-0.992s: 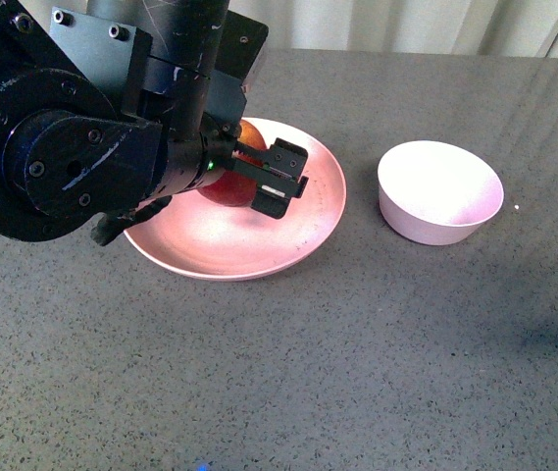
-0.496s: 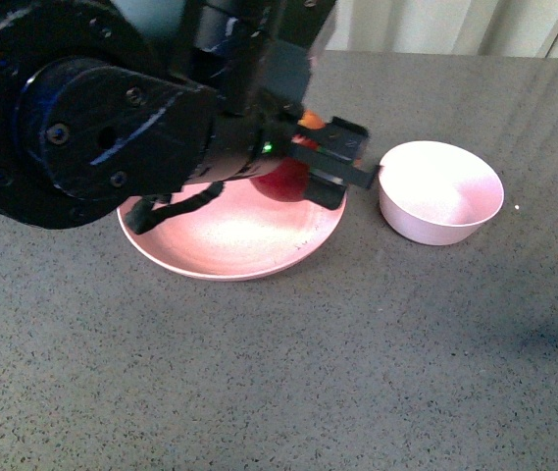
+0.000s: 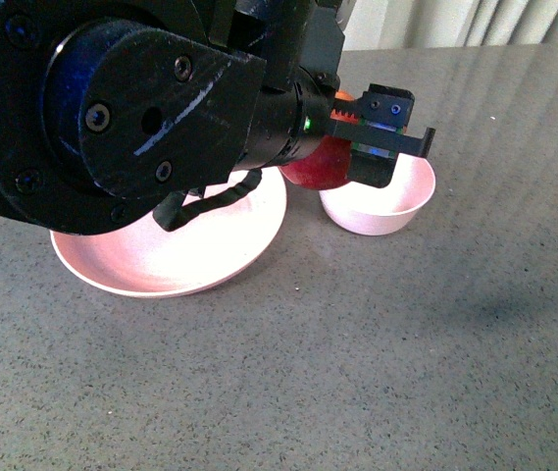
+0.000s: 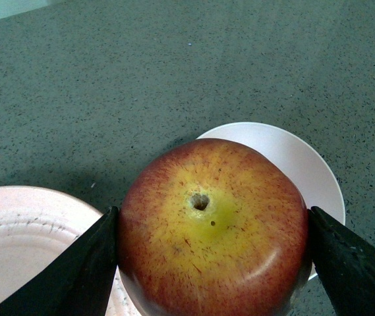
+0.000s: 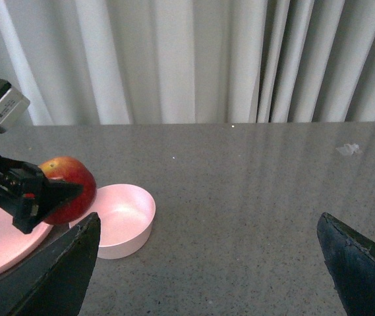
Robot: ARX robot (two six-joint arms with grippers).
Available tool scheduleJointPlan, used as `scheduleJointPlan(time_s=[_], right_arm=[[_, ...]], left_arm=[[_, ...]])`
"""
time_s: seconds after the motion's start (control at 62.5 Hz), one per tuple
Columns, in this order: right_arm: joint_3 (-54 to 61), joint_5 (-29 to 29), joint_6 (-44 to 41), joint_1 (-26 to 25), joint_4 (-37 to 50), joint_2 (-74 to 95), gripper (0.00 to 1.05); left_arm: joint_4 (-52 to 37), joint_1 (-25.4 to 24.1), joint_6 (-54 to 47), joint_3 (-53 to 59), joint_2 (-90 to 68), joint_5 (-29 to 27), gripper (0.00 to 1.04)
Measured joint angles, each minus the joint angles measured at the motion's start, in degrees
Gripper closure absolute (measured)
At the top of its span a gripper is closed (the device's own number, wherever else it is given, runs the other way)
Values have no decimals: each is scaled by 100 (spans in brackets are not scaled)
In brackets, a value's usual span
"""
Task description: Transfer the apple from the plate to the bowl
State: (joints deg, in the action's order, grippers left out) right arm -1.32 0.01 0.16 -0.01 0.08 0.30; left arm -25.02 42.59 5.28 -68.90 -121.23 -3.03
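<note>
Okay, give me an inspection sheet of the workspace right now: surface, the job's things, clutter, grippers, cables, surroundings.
Surface: grey speckled table, flat, no spills seen.
Apple: held in the air between plate and bowl, not in the bowl.
Plate: on the table, visible part bare, partly hidden by the left arm.
Bowl: upright beside the plate, empty.
Clutter: one small pale scrap far across the table, too small to identify.
Left gripper: shut on the apple, fingers on opposite sides.
Right gripper: open, holding nothing.
Cables: black cable looped under the left arm, above the plate.
Surroundings: pale curtains behind the table.
</note>
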Motion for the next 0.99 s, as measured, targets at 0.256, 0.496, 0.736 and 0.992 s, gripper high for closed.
scheduleJointPlan(time_s=[0.256,0.496,0.736,0.992], right_arm=[[0,0,0,0,0,0,9],[0,0,0,0,0,0,9],[0,0,-2,0,0,0,9],[0,0,0,0,0,0,9]], left_arm=[[111,168,39,-474,-334,52,31],[125,195,-103,-798,-654,96,31],[177,199,-149,-890,-800,118,26],[173,201,-155,-907,-802,160,9]])
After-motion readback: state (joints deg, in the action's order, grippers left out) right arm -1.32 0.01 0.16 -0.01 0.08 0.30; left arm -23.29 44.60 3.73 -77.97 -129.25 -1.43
